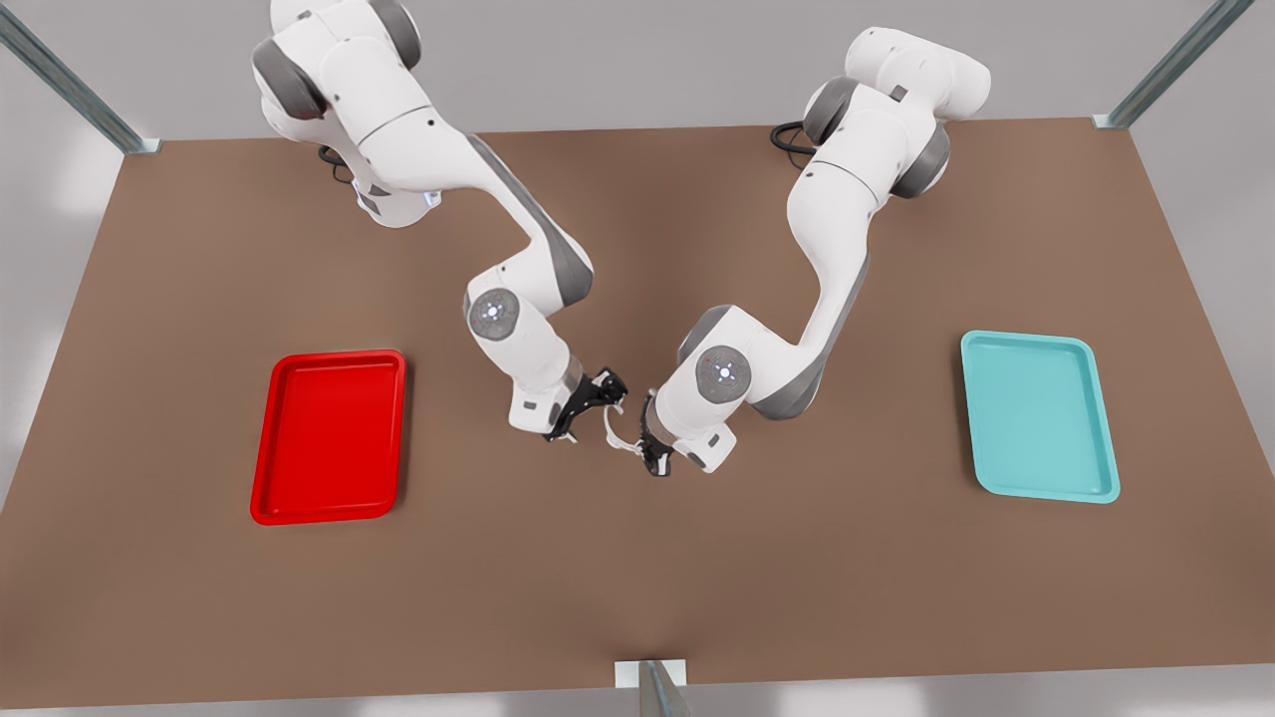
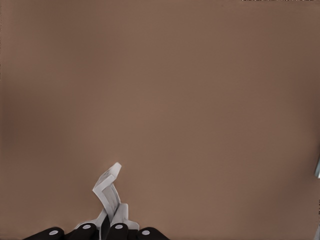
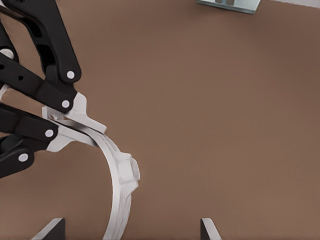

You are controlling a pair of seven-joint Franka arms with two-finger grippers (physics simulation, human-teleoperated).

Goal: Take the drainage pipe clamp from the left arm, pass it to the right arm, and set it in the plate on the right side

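Your left tool [image 1: 645,450] was clamped on one end tab of the drainage pipe clamp [image 1: 611,429], above the table [image 1: 637,578] at mid-table. Your right tool [image 1: 598,393] stood apart around its arc. Light, thin, likely slippery plastic, so you wanted the free tab.

A teal tray [image 1: 1039,414] lies flat on the brown counter [image 1: 637,558] toward the front view's right. Metal frame posts [image 1: 70,85] stand at the counter's far corners.

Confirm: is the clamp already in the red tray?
No, the drainage pipe clamp sits in the left gripper at mid-table, well apart from the plate.
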